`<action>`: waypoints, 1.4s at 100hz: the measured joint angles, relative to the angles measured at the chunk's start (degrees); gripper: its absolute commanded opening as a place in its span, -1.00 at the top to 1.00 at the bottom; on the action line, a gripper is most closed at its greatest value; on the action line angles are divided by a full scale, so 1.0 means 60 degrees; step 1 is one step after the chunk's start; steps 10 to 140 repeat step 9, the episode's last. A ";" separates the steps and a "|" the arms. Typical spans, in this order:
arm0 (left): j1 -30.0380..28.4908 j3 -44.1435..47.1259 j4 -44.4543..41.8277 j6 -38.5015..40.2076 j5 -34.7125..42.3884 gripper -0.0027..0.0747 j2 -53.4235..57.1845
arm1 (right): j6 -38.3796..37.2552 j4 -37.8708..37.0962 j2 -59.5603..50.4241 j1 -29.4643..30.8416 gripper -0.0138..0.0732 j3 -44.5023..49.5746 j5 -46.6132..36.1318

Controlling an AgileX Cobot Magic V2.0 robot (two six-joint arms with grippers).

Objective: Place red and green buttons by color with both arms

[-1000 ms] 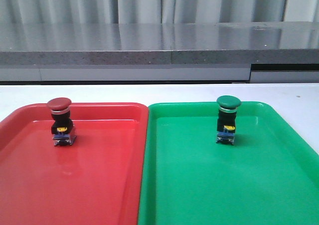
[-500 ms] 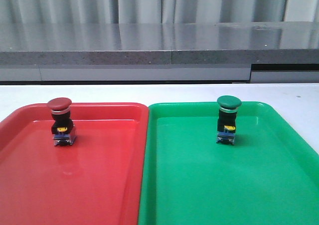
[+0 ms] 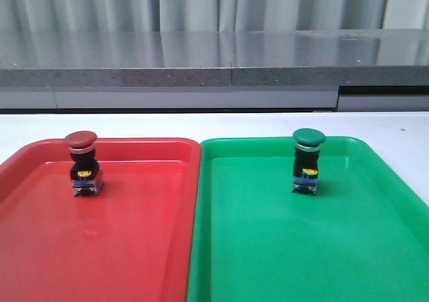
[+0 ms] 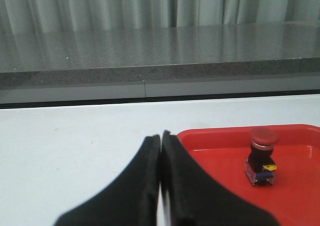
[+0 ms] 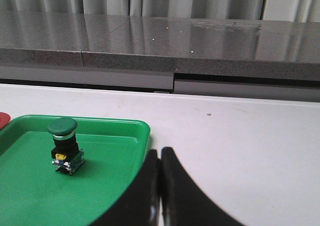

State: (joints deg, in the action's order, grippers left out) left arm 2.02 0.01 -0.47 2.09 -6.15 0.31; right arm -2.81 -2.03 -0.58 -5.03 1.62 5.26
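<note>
Here, two glossy plastic trays are seen side by side on the white surface [image 3: 395,124]: a red tray [image 3: 134,248] at lower left of the front view, a green tray [image 3: 322,248] at lower right, rims touching. The red button [image 3: 83,163] is stood upright in the upper left part of the red tray; the green button [image 3: 307,161] is stood upright in the upper middle of the green tray. Each is shown with a domed mushroom cap, collar of the same colour, black body, yellow mark, bluish base.

In the left wrist view the left end effector [image 4: 160,141] is clenched, glossy angular black fingers pressed together, nothing held; the red button is apart from it, at right of frame. In the right wrist view the right end effector [image 5: 159,156] is likewise clenched and empty; the green button is apart, at left of frame.

Compared with the earlier front frames, nothing is changed beyond a very slight shift.
</note>
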 measured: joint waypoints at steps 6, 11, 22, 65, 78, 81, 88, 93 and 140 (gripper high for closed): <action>0.0000 0.0000 0.0000 0.0000 0.0000 0.98 0.0000 | 0.0000 0.0000 0.0000 0.0000 0.84 0.0000 0.0000; 0.0000 0.0000 0.0000 0.0000 0.0000 0.98 0.0000 | 0.0000 0.0000 0.0000 0.0000 0.84 0.0000 0.0000; 0.0000 0.0000 0.0000 0.0000 0.0000 0.98 0.0000 | 0.0000 0.0000 0.0000 0.0000 0.84 0.0000 0.0000; 0.0000 0.0000 0.0000 0.0000 0.0000 0.98 0.0000 | 0.0000 0.0000 0.0000 0.0000 0.84 0.0000 0.0000; 0.0000 0.0000 0.0000 0.0000 0.0000 0.98 0.0000 | 0.0000 0.0000 0.0000 0.0000 0.84 0.0000 0.0000; 0.0000 0.0000 0.0000 0.0000 0.0000 0.98 0.0000 | 0.0000 0.0000 0.0000 0.0000 0.84 0.0000 0.0000; 0.0000 0.0000 0.0000 0.0000 0.0000 0.98 0.0000 | 0.0000 0.0000 0.0000 0.0000 0.84 0.0000 0.0000; 0.0000 0.0000 0.0000 0.0000 0.0000 0.98 0.0000 | 0.0000 0.0000 0.0000 0.0000 0.84 0.0000 0.0000; 0.0000 0.0000 0.0000 0.0000 0.0000 0.98 0.0000 | 0.0000 0.0000 0.0000 0.0000 0.84 0.0000 0.0000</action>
